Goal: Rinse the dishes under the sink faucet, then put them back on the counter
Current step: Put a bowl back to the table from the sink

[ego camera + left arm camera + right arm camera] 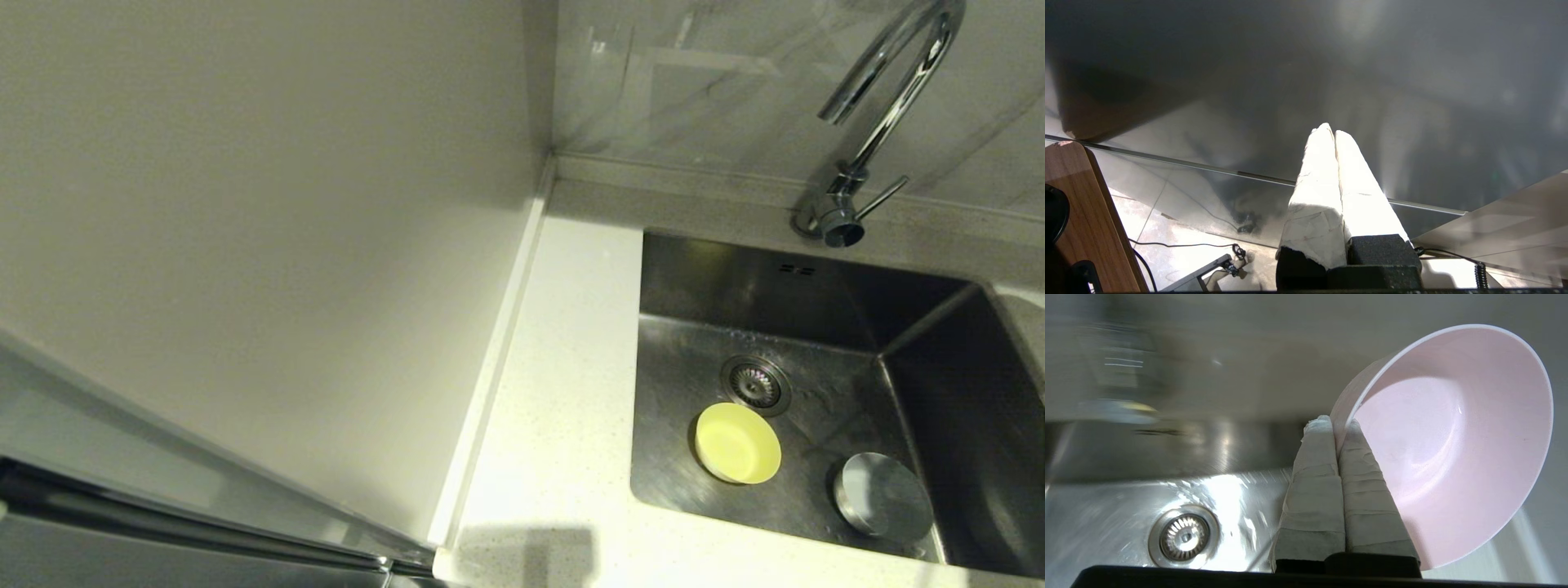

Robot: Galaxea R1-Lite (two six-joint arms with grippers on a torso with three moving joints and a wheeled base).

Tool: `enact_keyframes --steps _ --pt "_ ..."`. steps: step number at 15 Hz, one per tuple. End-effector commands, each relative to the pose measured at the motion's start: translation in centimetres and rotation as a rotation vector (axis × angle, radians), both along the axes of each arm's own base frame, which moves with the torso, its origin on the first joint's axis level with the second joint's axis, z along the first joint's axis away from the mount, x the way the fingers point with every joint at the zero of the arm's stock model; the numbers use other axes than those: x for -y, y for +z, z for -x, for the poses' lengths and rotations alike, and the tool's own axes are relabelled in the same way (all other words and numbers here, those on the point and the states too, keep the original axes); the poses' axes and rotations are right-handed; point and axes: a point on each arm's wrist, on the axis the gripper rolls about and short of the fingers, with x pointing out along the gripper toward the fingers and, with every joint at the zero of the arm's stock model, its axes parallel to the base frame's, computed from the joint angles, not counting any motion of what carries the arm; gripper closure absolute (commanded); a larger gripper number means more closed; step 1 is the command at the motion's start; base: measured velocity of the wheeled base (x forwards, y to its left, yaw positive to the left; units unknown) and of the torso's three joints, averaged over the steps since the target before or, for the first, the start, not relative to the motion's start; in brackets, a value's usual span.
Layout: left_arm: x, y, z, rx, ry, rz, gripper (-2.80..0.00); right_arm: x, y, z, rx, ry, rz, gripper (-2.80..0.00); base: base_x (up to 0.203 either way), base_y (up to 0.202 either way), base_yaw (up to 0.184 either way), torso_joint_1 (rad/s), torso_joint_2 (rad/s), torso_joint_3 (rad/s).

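White speckled counter (563, 343) borders the steel sink (939, 327), where a yellow bowl (737, 443) sits just beside the drain (756, 384) and a grey bowl (883, 496) lies farther from it, below the chrome faucet (886, 106). Away from the sink, the left gripper (1331, 132) hangs with fingers pressed together, empty. Off to the side of the drain (1184, 535), the right gripper (1336, 426) pinches the pink bowl (1453, 445) by its rim.

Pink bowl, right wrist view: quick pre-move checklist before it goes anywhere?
1. Right gripper pinches the pink bowl by its rim: ok.
2. Bowl's height above the sink: cannot tell.
3. Faucet running: no; no stream visible.
4. Yellow bowl and grey bowl sit in the sink, the yellow one beside the drain: ok.
5. Counter has bare space for set-down: ok.
6. Left gripper shut, away from the sink: ok.
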Motion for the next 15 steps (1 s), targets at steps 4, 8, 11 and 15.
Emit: enact_keyframes --steps 4,8,11,15 --pt "0.0 -0.1 0.0 -0.003 0.0 0.001 0.0 -2.2 0.1 -6.6 -0.145 0.083 0.097 0.0 0.0 0.0 0.0 0.0 0.0 0.0" --pt "0.0 -0.1 0.0 -0.003 0.0 0.001 0.0 -0.7 -2.4 -8.4 -0.308 -0.009 0.112 0.0 0.0 0.0 0.0 0.0 0.0 0.0" --pt "0.0 -0.1 0.0 -0.003 0.0 0.001 0.0 0.2 -2.8 -9.3 -0.385 -0.029 0.09 0.0 0.0 0.0 0.0 0.0 0.0 0.0" --pt "0.0 -0.1 0.0 -0.003 0.0 0.001 0.0 2.1 -0.4 -11.4 -0.424 -0.058 0.02 0.0 0.0 0.0 0.0 0.0 0.0 0.0"
